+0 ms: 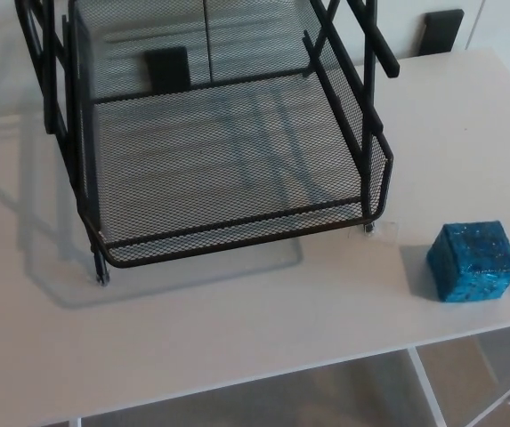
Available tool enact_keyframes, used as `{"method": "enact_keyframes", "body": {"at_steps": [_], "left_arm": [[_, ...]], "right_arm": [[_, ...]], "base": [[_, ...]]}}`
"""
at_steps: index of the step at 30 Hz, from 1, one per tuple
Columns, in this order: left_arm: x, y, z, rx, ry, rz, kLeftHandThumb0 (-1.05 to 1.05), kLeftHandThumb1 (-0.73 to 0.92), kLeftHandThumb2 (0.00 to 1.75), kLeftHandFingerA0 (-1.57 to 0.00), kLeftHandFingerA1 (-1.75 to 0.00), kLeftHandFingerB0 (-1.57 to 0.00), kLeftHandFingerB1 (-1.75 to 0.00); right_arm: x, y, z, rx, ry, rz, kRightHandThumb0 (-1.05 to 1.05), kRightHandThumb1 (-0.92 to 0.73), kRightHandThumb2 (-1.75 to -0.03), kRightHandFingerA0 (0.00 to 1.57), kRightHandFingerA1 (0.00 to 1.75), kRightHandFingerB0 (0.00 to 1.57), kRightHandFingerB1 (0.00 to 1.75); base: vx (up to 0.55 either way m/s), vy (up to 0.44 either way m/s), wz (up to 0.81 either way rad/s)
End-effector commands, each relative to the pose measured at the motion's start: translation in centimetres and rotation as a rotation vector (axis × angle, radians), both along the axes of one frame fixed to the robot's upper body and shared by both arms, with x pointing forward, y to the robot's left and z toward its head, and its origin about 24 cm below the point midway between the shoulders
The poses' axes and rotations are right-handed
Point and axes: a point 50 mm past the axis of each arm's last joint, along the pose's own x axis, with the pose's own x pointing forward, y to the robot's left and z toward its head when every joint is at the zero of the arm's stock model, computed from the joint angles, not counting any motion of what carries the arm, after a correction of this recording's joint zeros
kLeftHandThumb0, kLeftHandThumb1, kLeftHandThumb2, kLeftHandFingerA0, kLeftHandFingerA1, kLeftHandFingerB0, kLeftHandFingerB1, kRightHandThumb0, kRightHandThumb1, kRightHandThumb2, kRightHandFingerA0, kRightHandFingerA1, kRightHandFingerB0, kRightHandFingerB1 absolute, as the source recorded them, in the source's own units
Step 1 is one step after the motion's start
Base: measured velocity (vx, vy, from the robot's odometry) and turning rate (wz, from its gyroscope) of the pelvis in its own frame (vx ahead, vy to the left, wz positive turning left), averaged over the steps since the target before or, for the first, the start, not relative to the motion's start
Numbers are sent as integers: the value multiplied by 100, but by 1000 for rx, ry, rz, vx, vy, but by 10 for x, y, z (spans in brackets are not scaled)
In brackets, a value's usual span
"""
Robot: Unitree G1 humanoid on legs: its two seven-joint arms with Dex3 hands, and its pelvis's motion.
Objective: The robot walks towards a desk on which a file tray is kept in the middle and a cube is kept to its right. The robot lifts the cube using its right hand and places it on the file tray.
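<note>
A black wire-mesh file tray stands in the middle of the white desk, its lower shelf bare. To its right, near the desk's front edge, sits a glittery blue cube. Cube and tray are apart, with a strip of bare desk between them. Neither of my hands shows in the head view.
The desk's front edge runs across the bottom of the picture, with the floor and a white desk frame below it. Black upright bars of the tray's upper tier rise above the lower shelf. A dark bracket sits behind the desk.
</note>
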Motion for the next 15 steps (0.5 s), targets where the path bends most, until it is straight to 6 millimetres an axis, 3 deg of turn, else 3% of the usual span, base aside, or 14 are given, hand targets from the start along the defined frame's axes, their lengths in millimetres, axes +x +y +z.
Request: {"method": "enact_keyframes", "body": {"at_steps": [1,2,3,4,5,7,8,10,12,13,14,15], "left_arm": [[-7,6,4,21,-4,45,-77,71,162,-52,-112,-17,-93],[-7,6,3,16,-11,58,-76,71,162,-50,-111,-17,-93],[-7,6,3,13,-10,44,-98,52,162,-53,-126,-33,-113],[-7,6,3,11,-10,38,-98,52,162,-53,-126,-33,-113],[-7,5,3,12,-8,33,-77,69,161,-43,-106,-13,-90],[-7,5,2,7,-1,41,-72,71,158,-49,-105,-14,-87],[-7,5,2,6,0,43,-72,71,158,-49,-105,-14,-87],[-5,4,2,5,-12,53,-80,65,160,-64,-119,-17,-94],[-5,4,2,1,-17,57,-77,67,160,-62,-117,-22,-96],[-5,4,2,4,-16,52,-79,66,160,-71,-122,-23,-96],[-6,4,2,7,-18,42,-79,65,160,-75,-124,-25,-97],[-7,4,2,3,-21,52,-74,69,160,-68,-119,-21,-93]], "right_arm": [[38,81,38,-381,268,344,-76,-42,-77,8,24,8,10],[43,86,32,-395,309,366,-67,-39,-80,2,29,4,18],[47,93,23,-437,351,387,-68,-39,-79,1,31,7,17],[48,96,20,-455,370,396,-68,-39,-79,1,31,7,17],[50,99,15,-470,387,410,-64,-37,-79,0,36,9,20],[54,109,-5,-505,487,453,-72,-41,-81,0,26,7,16],[54,110,-7,-503,501,456,-72,-41,-81,0,26,7,16],[57,120,-27,-542,590,484,-67,-39,-80,4,29,3,29],[58,122,-33,-549,605,492,-70,-40,-80,4,31,5,29],[59,122,-36,-554,616,499,-64,-53,-56,5,36,10,27],[61,125,-43,-562,652,503,-65,-39,-79,4,33,8,34],[62,127,-49,-564,683,496,-58,-51,-58,5,30,15,26]], "base": [[0,0,0],[0,0,0],[0,0,0],[0,0,0],[0,0,0],[0,0,0],[0,0,0],[0,0,0],[0,0,0],[0,0,0],[0,0,0],[0,0,0]]}}
